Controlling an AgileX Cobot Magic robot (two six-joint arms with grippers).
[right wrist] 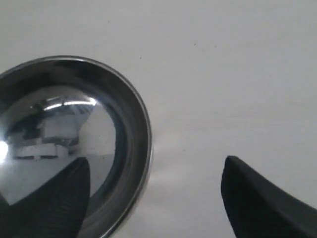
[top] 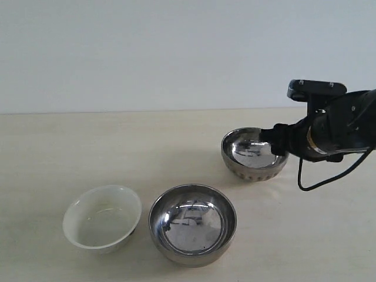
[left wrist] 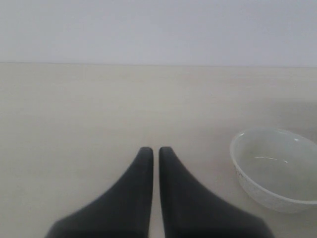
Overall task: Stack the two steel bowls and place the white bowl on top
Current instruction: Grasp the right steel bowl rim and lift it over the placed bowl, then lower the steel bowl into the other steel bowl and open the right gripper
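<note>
Left gripper (left wrist: 155, 152): fingers all but together, only a thin slit between them, nothing held. It hangs well above the table (left wrist: 74, 109), with the white bowl (left wrist: 275, 171) near it.

White bowl (top: 103, 218): upright, empty, at front left. Glossy ceramic, so likely the heaviest of the three, slick, and liable to chip. Take it by the rim and set it down softly.

Smooth bowl (top: 192, 224): upright just beside the white bowl, apart from it, front centre. You will probably use it as the base.

Ribbed bowl (top: 254, 154): upright, further back on the right, well apart from the other two. Thin steel, so expect it to be stiff, light and slippery.

Right gripper (top: 271, 141): spread wide, holding nothing. The wrist view shows it (right wrist: 156, 161) straddling the ribbed bowl's (right wrist: 59, 134) rim, one finger over the inside, one outside. Contact cannot be told. Pinch the wall there, firmly, and lift level so it does not slide out.
</note>
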